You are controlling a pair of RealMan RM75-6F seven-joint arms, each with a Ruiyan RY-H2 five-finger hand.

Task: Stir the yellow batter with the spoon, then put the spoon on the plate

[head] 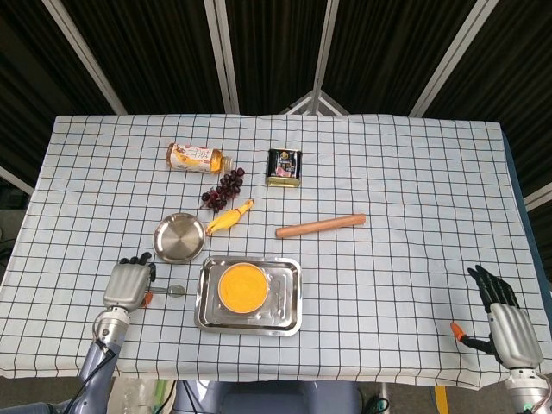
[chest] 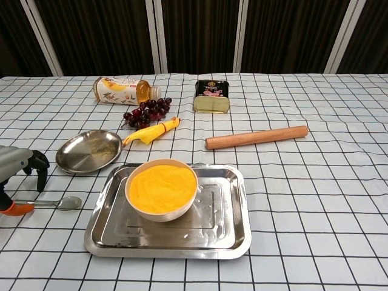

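A white bowl of yellow batter (head: 241, 287) (chest: 162, 188) stands in a steel tray (head: 291, 297) (chest: 239, 212) near the table's front. The metal spoon (head: 175, 291) (chest: 63, 203) lies flat on the cloth left of the tray, with its handle running under my left hand (head: 128, 285) (chest: 15, 167). That hand straddles the handle, dark fingers behind it and the orange-tipped thumb in front, not closed on it. The round steel plate (head: 179, 238) (chest: 88, 151) sits just behind the spoon. My right hand (head: 504, 315) hovers with its fingers apart and holding nothing at the front right edge.
Behind the tray lie a wooden rolling pin (head: 320, 226), a yellow rubber chicken (head: 229, 217), dark grapes (head: 222, 191), a tipped drink bottle (head: 197, 158) and a square tin (head: 285, 166). The checked cloth covers the whole table.
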